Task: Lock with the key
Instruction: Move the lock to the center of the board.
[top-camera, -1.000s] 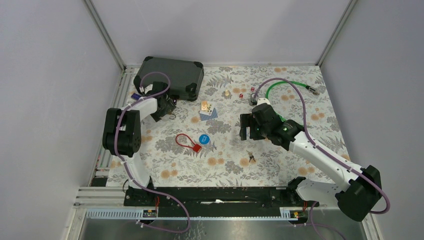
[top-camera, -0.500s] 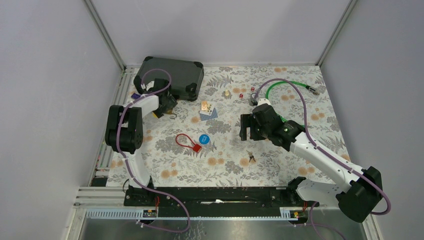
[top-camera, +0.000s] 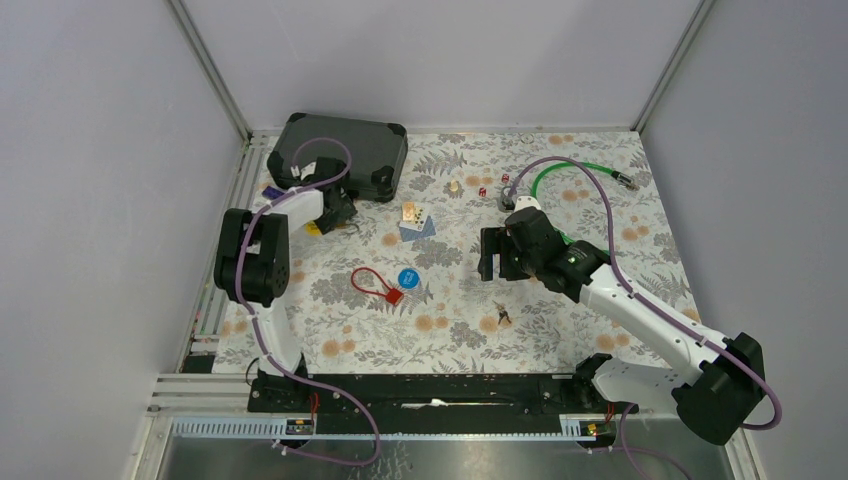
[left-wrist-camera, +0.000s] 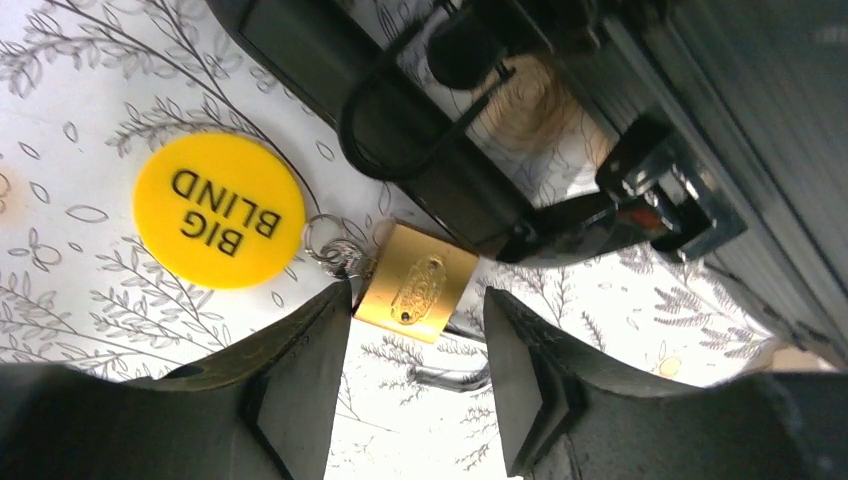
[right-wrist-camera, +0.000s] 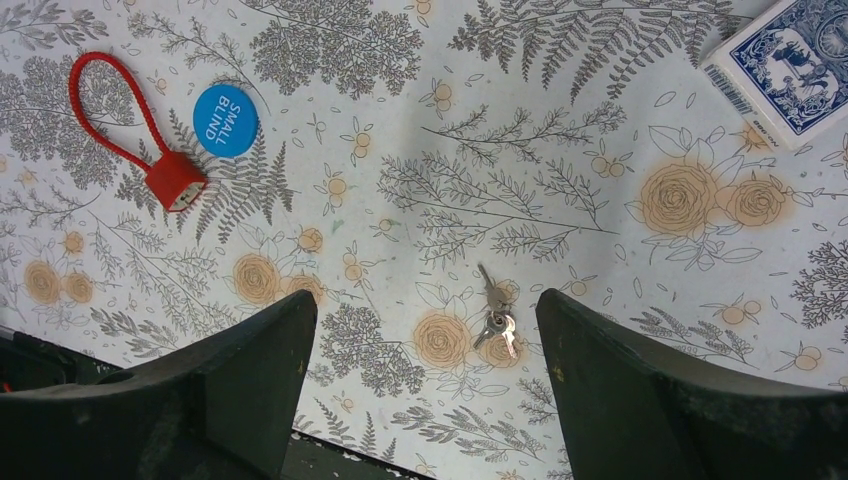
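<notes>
Trainee: Grip on the small brass padlock (left-wrist-camera: 418, 293) comes first, I take it. How should it go?

Mentor: Squarely. The left gripper (left-wrist-camera: 415, 305) has 1 finger on each side of the brass body, so I would keep the body centred and press on its 2 flat flanks, not on a corner. The silvery shackle (left-wrist-camera: 455, 376) points back toward the wrist. The far end, where I would expect the keyhole, should stay uncovered.

Trainee: Anything likely to snag?

Mentor: The small metal ring (left-wrist-camera: 335, 252) lies against the padlock's corner, with the round yellow "BIG BLIND" chip (left-wrist-camera: 218, 210) just beside it. The black hard case (top-camera: 345, 155) and its handle sit just beyond. A lift should go straight up and away from that case.

Trainee: How wide is the left pincer?

Mentor: Roughly half open, fingers just beside the flanks — whether they already pinch the brass, I cannot tell.

Trainee: And the right one?

Mentor: The right gripper (right-wrist-camera: 425, 320) is spread wide and holds nothing. It hangs above the little bunch of silver keys (right-wrist-camera: 495, 320), which lies on the floral tablecloth (right-wrist-camera: 600, 150) toward the near side — well apart from the padlock. It should drop with the bunch centred and take 1 key by its head.
</notes>
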